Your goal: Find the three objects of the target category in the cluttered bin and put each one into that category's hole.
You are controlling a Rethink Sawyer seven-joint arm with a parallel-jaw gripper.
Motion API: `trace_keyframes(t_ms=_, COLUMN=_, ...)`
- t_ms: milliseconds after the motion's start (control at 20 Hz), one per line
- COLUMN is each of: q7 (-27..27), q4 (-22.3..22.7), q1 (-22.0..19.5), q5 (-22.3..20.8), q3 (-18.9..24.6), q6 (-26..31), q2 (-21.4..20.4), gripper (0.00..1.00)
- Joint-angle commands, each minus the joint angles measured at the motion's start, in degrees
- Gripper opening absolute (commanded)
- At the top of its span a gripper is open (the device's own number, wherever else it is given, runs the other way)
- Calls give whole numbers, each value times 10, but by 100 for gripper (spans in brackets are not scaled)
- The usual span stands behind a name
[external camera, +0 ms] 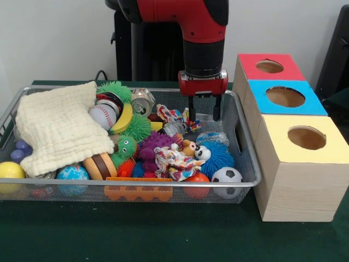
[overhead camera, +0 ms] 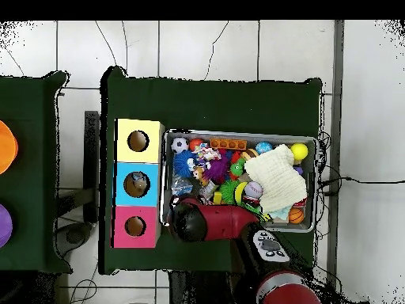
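The wire mesh bin [external camera: 49,88] is full of toys and also shows in the overhead view [overhead camera: 237,134]. A see-through plastic bottle with a blue-white label [external camera: 211,137] lies near the bin's right wall, beside a blue spiky ball; from overhead it shows by the bin's left wall [overhead camera: 182,187]. My gripper [external camera: 203,112] hangs open and empty just above the bin's far right part, a little behind that bottle. In the overhead view the arm [overhead camera: 217,222] hides the gripper. No other bottle shows clearly.
Three wooden boxes with round holes stand right of the bin: red top [external camera: 270,66], blue top [external camera: 285,96], yellow top [external camera: 306,137]. A cream cloth [external camera: 57,128] covers the bin's left part. A silver can [external camera: 143,101] lies at the back among balls.
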Motion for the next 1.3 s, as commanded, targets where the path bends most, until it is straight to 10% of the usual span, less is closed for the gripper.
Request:
trace_keyframes(t_ms=50, q7=63, q4=-55, q1=-7, q5=-10, q3=42, q6=-53, q2=21, gripper=100)
trace_keyframes(t_ms=1300, q7=-23, q4=-163, q1=-51, q5=-64, q3=125, q6=29, q2=29, gripper=100)
